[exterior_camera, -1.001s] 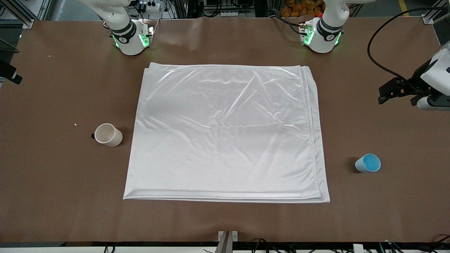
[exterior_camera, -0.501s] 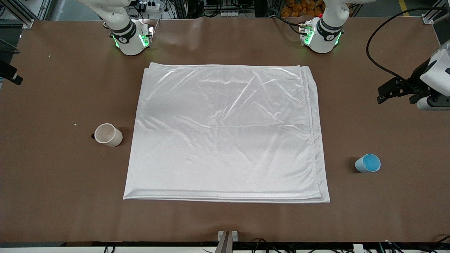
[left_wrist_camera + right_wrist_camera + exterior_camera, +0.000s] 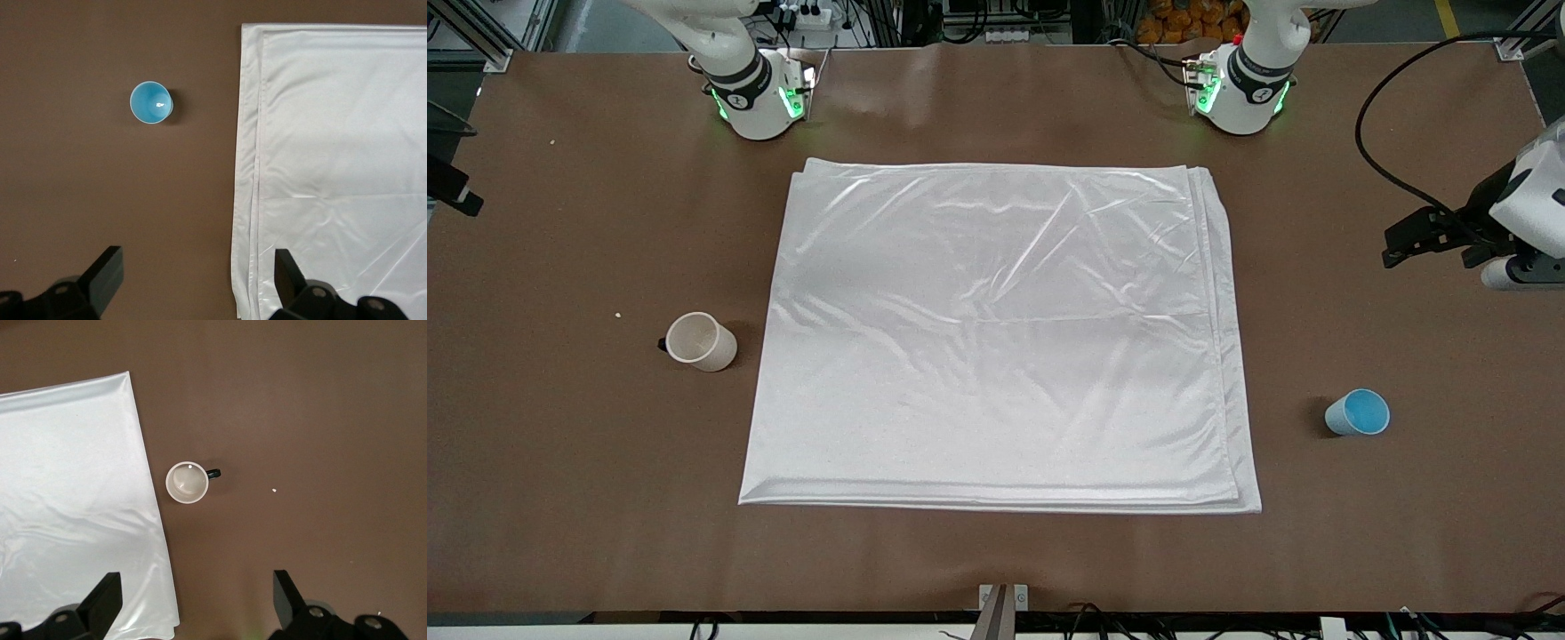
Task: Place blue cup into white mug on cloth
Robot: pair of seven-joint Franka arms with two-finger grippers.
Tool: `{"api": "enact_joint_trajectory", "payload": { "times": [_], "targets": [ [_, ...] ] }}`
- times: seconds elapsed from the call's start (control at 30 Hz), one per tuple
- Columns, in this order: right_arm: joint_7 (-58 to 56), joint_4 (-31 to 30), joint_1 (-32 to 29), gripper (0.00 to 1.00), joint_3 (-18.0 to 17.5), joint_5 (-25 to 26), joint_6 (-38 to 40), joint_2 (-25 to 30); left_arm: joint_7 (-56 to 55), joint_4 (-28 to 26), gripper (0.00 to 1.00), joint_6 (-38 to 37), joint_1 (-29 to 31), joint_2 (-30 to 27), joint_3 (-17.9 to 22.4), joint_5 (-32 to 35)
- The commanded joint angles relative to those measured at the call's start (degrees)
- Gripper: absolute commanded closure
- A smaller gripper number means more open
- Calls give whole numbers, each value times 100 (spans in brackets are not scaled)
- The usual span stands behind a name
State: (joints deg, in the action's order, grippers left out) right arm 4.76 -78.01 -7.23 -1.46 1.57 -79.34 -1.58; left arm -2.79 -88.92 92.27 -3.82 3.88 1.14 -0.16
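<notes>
The blue cup (image 3: 1357, 412) (image 3: 151, 102) stands upright on the bare table, off the cloth, toward the left arm's end. The white mug (image 3: 700, 341) (image 3: 187, 483) stands upright on the bare table beside the cloth's edge at the right arm's end, its black handle pointing away from the cloth. The cloth (image 3: 996, 338) lies flat in the table's middle with nothing on it. My left gripper (image 3: 1400, 242) (image 3: 198, 270) hangs open and empty, high over the table by the cloth's edge. My right gripper (image 3: 197, 597) is open and empty, high over the mug's area.
Both arm bases (image 3: 758, 98) (image 3: 1240, 93) stand along the table's edge farthest from the front camera. A black cable (image 3: 1383, 160) loops over the table toward the left arm's hand. A few small crumbs (image 3: 618, 314) lie near the mug.
The left arm's hand has sunk slightly in the front view, and its cable has shifted with it. The cup, mug and cloth have not moved.
</notes>
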Motion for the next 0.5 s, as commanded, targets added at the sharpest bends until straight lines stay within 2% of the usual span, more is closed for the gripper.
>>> {"api": "enact_joint_trajectory", "payload": {
  "times": [0.0,0.47],
  "targets": [
    [-45,-109,-15,0,-3,45,-55,87,-20,50,0,-51,48,174,18,69],
    [-45,-109,-32,0,14,46,-117,52,191,59,0,81,276,517,18,271]
  ]
}}
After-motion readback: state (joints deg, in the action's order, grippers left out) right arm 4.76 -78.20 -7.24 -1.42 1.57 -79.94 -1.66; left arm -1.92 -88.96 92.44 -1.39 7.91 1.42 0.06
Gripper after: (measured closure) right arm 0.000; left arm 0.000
